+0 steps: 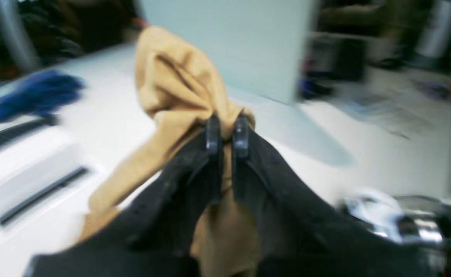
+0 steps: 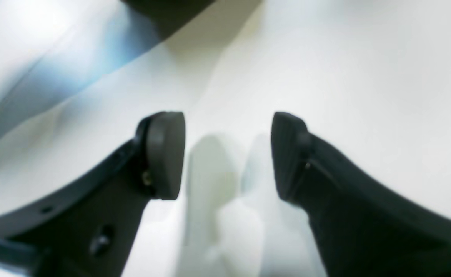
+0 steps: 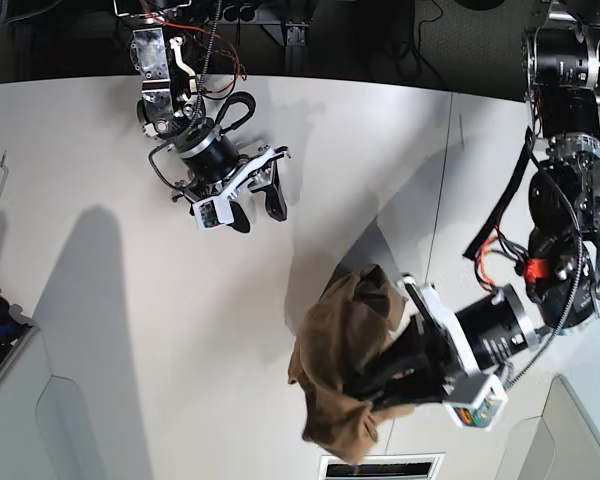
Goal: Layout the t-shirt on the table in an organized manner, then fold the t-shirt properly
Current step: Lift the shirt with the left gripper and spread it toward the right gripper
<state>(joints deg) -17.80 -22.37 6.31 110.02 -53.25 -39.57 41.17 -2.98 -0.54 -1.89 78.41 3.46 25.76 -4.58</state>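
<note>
Apparently t-shirt [image 1: 179, 84] bunched between fingers [image 1: 212, 132].

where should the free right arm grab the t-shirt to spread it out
Grip the loose lower hem of the t-shirt, coming from the side away from the left gripper. The shirt hangs bunched from that one pinch, so a far edge should open it. The right gripper is open.

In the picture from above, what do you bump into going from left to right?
Right gripper → t-shirt → left gripper, all over the white table.
</note>
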